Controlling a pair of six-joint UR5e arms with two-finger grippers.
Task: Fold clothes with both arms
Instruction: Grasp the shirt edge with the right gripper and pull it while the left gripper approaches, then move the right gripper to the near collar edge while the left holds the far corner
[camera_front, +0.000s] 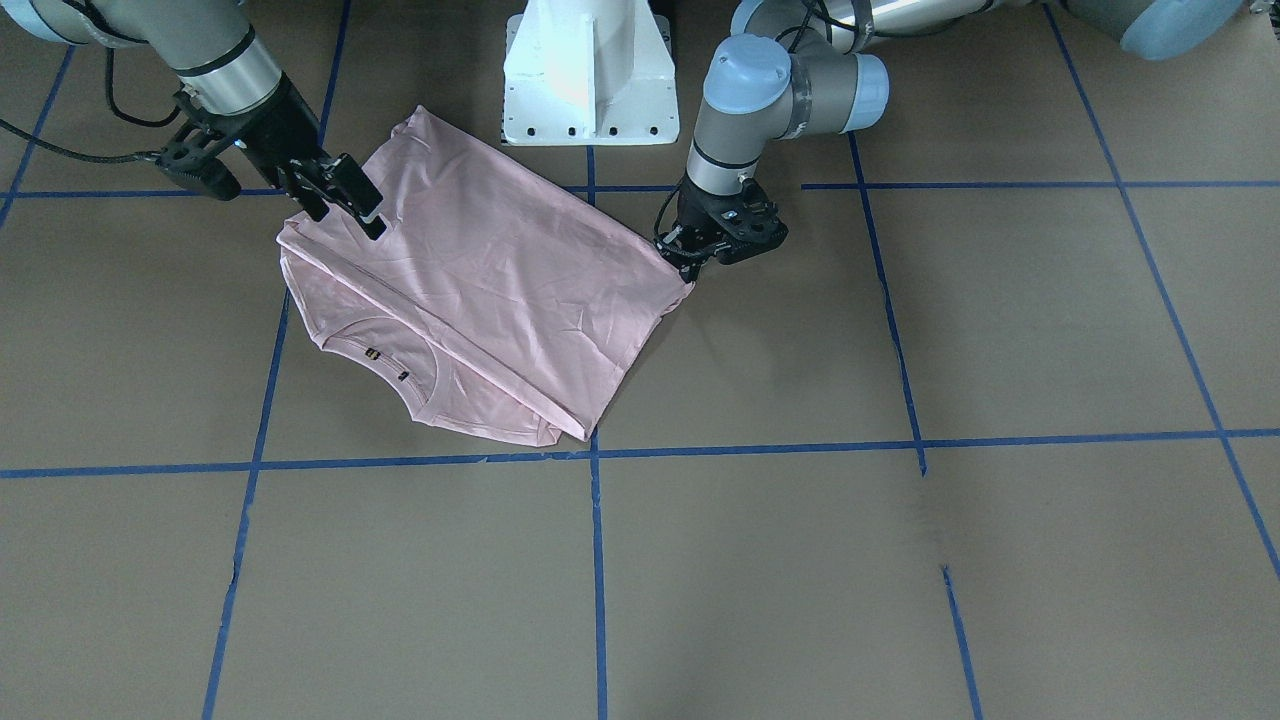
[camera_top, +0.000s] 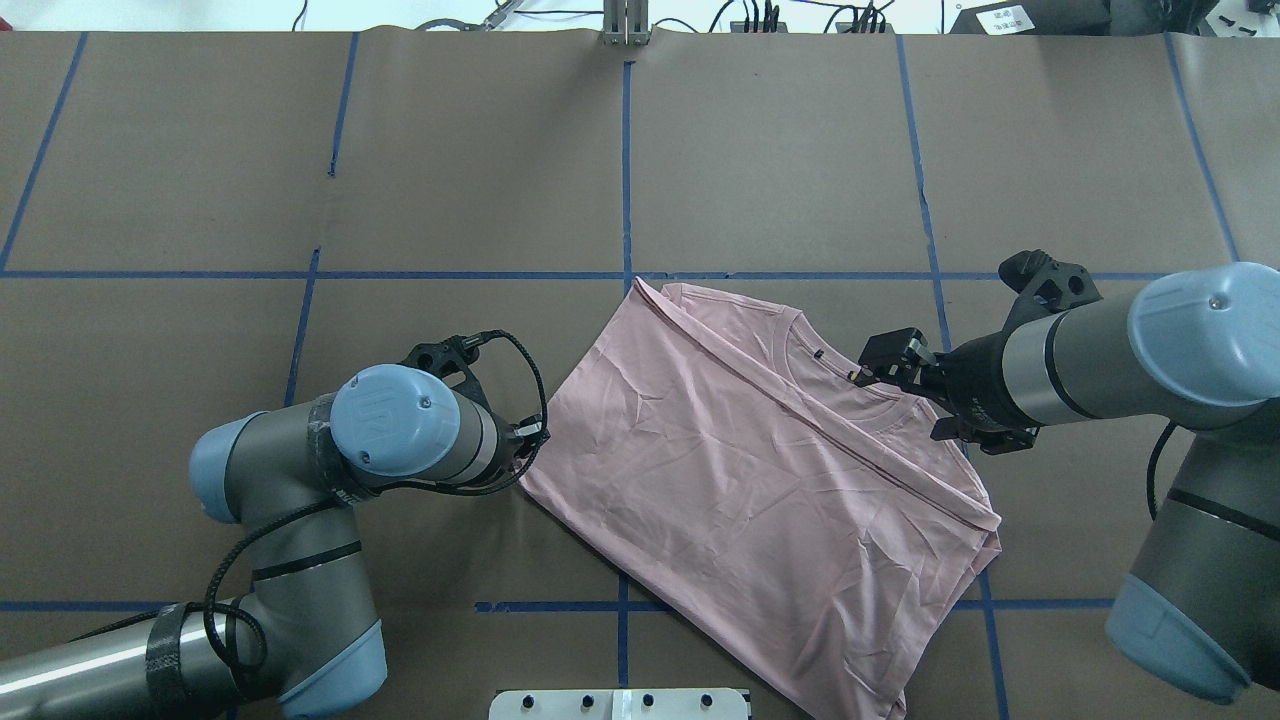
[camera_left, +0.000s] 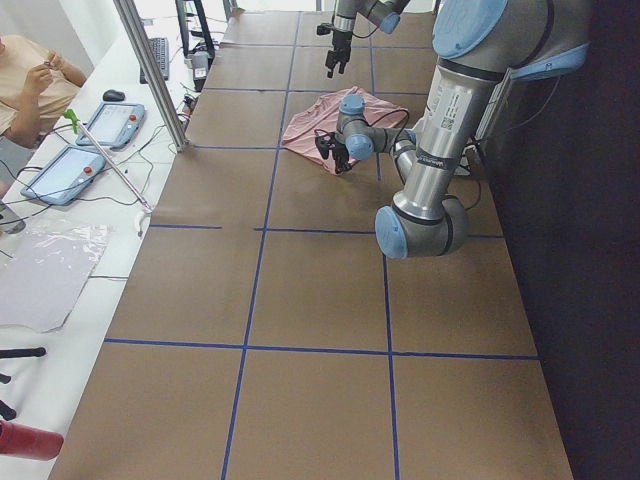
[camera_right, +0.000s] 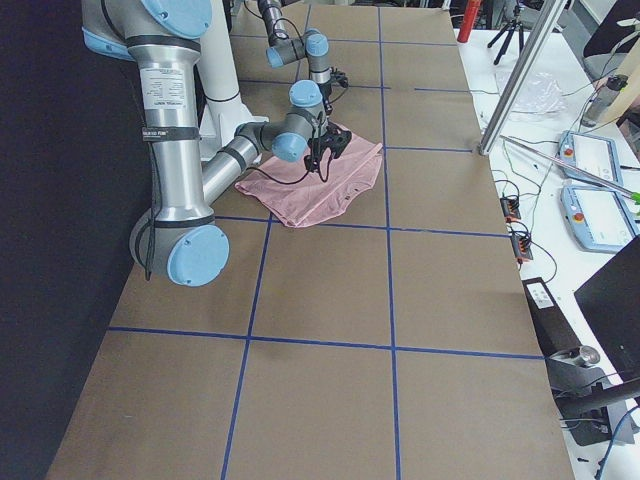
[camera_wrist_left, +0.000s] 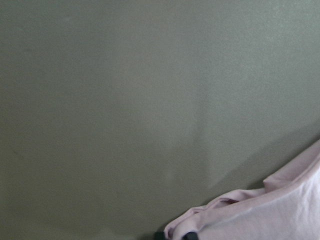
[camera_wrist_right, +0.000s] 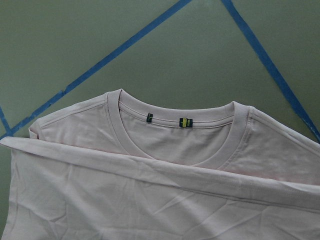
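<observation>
The light pink T-shirt (camera_front: 490, 270) lies folded on the brown table, plain side up, its print hidden. Its ribbed collar (camera_wrist_right: 185, 121) with two small tags shows above the fold in the right wrist view. My left gripper (camera_front: 688, 268) is low at the table at one corner of the shirt; in the left wrist view the bunched cloth edge (camera_wrist_left: 270, 210) runs in between the dark fingertips, so it looks shut on that corner. My right gripper (camera_front: 345, 200) hovers open and empty well above the shirt near the collar; it also shows in the overhead view (camera_top: 875, 370).
The white pedestal base (camera_front: 590, 80) stands just behind the shirt. Blue tape lines (camera_front: 597, 560) divide the brown table. In the left side view a person (camera_left: 30, 70) sits by tablets beyond the table's far edge.
</observation>
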